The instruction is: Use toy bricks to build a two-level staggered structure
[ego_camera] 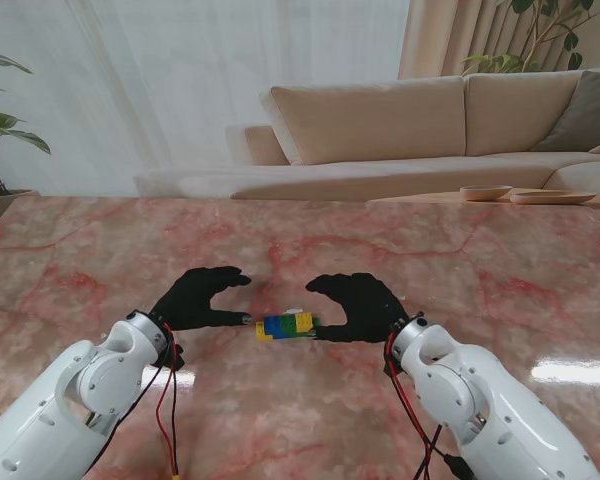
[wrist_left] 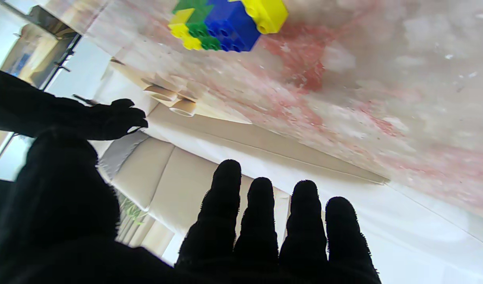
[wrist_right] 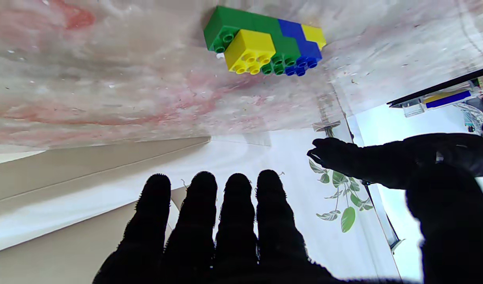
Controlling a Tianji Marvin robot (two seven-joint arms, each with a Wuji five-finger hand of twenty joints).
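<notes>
A small brick structure (ego_camera: 286,326) of yellow, blue and green bricks rests on the marble table (ego_camera: 300,250), between my two hands. Its upper bricks sit offset on the lower ones, as the right wrist view shows (wrist_right: 265,43). The left wrist view catches the same structure (wrist_left: 225,23) on the table top. My left hand (ego_camera: 202,298) is just left of it, fingers spread, holding nothing. My right hand (ego_camera: 362,305) curves at its right end, thumb close to the bricks, fingers apart and holding nothing.
A beige sofa (ego_camera: 430,130) stands beyond the far table edge. A low side table with shallow bowls (ego_camera: 525,195) is at the far right. A potted plant (ego_camera: 0,150) stands at the left.
</notes>
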